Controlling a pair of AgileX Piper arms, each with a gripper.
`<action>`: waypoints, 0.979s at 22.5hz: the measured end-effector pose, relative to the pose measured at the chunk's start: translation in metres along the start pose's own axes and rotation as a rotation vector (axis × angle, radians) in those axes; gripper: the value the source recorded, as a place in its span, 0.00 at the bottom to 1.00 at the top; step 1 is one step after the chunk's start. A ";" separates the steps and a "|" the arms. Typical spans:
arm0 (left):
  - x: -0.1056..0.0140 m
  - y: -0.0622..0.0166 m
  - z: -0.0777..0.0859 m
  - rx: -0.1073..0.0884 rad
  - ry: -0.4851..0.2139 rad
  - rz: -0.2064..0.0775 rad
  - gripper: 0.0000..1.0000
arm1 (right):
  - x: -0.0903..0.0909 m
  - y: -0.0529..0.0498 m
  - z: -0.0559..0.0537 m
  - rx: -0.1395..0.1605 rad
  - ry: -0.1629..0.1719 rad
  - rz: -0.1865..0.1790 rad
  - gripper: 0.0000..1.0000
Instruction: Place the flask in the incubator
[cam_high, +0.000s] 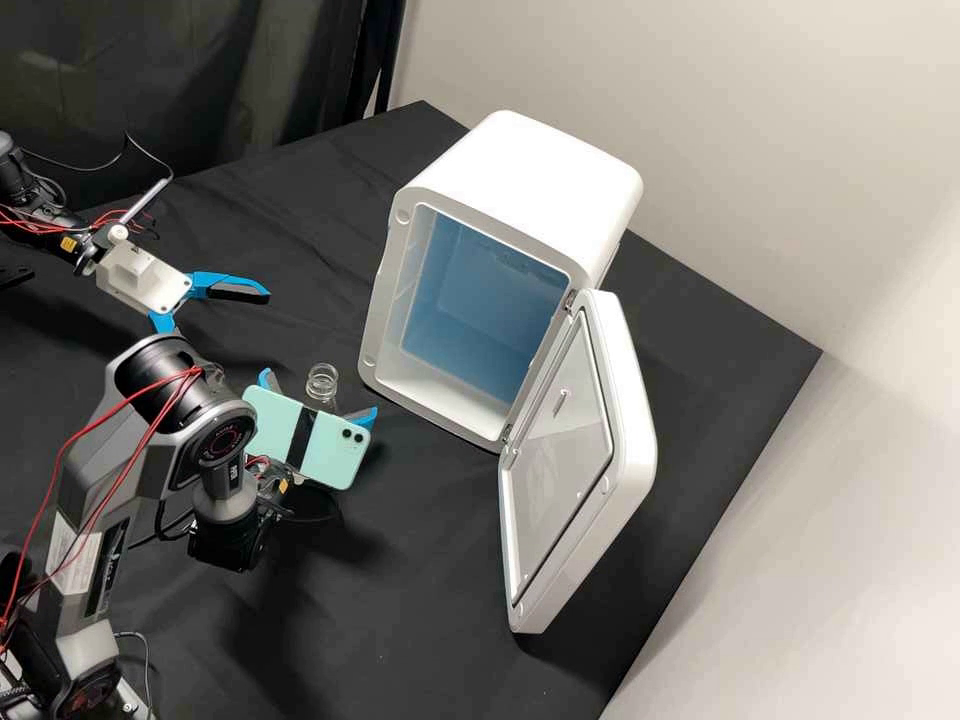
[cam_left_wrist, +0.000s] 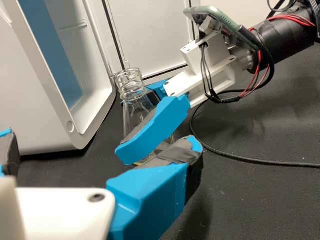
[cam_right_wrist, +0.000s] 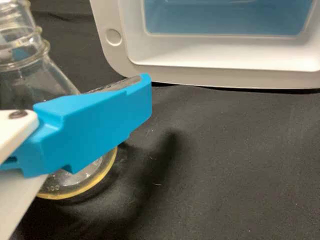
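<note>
Flask (cam_high: 322, 381) stands before the open incubator (cam_high: 540, 180), right fingers (cam_right_wrist: 90, 125) open around it, left fingers (cam_left_wrist: 150, 200) apart.

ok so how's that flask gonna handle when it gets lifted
The flask looks like clear glass, so probably rigid, smooth enough to slip, and breakable if dropped. It seems nearly empty, so likely light. Its wide base under a narrow neck should resist tipping.
</note>
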 end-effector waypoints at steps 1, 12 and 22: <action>0.000 0.0000 0.000 0.000 0.000 0.000 1.00 | 0.000 -0.001 0.000 0.002 -0.001 -0.004 1.00; 0.000 0.0000 0.001 0.001 -0.004 0.000 1.00 | 0.002 -0.002 0.002 0.028 -0.007 -0.009 0.00; 0.000 0.0000 0.001 0.001 -0.004 0.000 1.00 | 0.002 -0.002 0.003 0.028 -0.008 -0.010 0.00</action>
